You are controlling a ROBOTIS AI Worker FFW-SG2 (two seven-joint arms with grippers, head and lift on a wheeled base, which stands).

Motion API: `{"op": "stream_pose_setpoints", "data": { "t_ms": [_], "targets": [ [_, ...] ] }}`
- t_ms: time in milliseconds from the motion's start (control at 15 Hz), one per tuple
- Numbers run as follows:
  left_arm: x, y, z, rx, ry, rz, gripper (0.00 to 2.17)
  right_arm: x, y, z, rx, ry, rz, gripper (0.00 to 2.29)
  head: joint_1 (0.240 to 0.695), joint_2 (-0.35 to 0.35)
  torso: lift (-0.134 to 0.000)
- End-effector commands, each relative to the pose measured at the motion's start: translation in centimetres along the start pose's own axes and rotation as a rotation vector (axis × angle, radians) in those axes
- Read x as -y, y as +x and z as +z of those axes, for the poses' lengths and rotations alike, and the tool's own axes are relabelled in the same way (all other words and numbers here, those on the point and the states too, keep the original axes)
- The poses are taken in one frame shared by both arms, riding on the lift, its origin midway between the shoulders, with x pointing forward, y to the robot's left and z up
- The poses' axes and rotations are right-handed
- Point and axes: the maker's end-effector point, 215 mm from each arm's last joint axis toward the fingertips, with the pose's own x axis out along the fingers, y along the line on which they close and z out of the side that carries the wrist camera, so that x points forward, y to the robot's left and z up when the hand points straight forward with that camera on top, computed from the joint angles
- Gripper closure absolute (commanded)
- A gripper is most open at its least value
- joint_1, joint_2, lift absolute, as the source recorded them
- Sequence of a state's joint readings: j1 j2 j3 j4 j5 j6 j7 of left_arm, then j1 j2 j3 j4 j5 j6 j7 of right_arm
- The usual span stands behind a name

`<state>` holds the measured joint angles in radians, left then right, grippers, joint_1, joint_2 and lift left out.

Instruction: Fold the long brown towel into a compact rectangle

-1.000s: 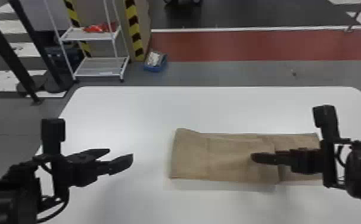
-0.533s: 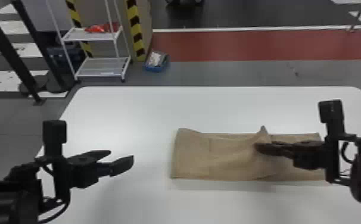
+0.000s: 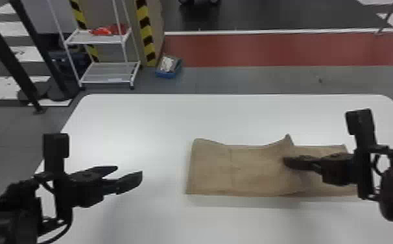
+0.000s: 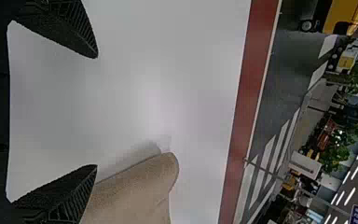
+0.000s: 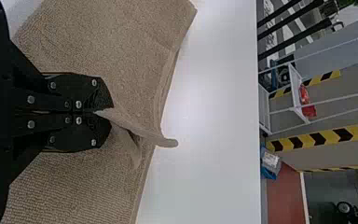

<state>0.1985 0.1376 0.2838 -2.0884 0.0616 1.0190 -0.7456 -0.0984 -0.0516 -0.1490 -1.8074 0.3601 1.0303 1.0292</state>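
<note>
Partly folded, brown towel (image 3: 247,172) rises in peak; right hand (image 3: 286,161) grasping it, left hand (image 3: 129,171) released.

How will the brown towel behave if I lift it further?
The brown towel looks floppy: its pinched edge already bends into a soft ridge. It probably won't slip easily, since the right gripper is shut on its textured cloth. Its loose layers may shift apart.

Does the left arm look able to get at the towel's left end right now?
Likely yes: the left gripper stands open, with only bare table between it and that end of the towel. The right gripper pinches the towel farther right.
</note>
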Motion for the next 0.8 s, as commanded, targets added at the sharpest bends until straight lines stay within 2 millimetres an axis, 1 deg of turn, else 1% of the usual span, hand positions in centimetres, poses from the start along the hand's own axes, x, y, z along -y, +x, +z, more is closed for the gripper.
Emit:
{"op": "stream_pose_setpoints", "data": {
  "t_ms": [0,67,133,200,267,333,400,467,533,667,733],
  "targets": [
    [-0.1,-0.2,0.2,0.006,0.000,0.002,0.04,0.3,-1.6,1.4,0.035,0.049,0.008,1.66,0.695,0.060,-0.120],
    [-0.4,-0.4,0.3,0.010,0.001,0.007,0.04,0.1,-2.1,1.3,0.040,0.059,0.012,1.66,0.695,0.056,-0.120],
    [-0.5,-0.5,0.9,0.026,0.007,0.008,0.04,0.9,-2.7,0.8,0.046,0.074,-0.003,1.66,0.695,0.053,-0.120],
    [-0.3,-0.5,1.1,0.033,0.009,0.002,0.04,1.2,-2.5,0.6,0.042,0.078,-0.009,1.66,0.695,0.052,-0.120],
    [-0.2,-0.5,1.3,0.040,0.010,0.000,0.04,1.4,-1.9,-0.1,0.024,0.083,-0.009,1.66,0.695,0.050,-0.120],
    [0.0,-0.3,1.3,0.040,0.012,-0.004,0.04,1.5,-2.2,0.0,0.034,0.083,-0.012,1.66,0.695,0.046,-0.120],
    [0.2,-0.3,1.9,0.055,0.025,-0.007,0.04,1.3,-3.3,1.5,0.091,0.125,0.012,1.66,0.695,0.038,-0.120],
    [0.3,-0.2,1.9,0.056,0.023,-0.009,0.04,1.0,-4.3,2.1,0.117,0.176,0.036,1.66,0.695,0.036,-0.120],
    [0.3,-0.2,1.7,0.053,0.019,-0.008,0.04,0.9,-4.2,2.0,0.110,0.173,0.032,1.66,0.695,0.029,-0.120],
    [0.4,-0.1,1.6,0.052,0.020,-0.011,0.04,0.9,-3.2,0.7,0.070,0.146,0.018,1.66,0.695,0.025,-0.120],
    [0.4,-0.1,1.6,0.052,0.020,-0.011,0.04,1.4,-3.8,0.7,0.083,0.166,0.013,1.66,0.695,0.025,-0.120]
  ]
}}
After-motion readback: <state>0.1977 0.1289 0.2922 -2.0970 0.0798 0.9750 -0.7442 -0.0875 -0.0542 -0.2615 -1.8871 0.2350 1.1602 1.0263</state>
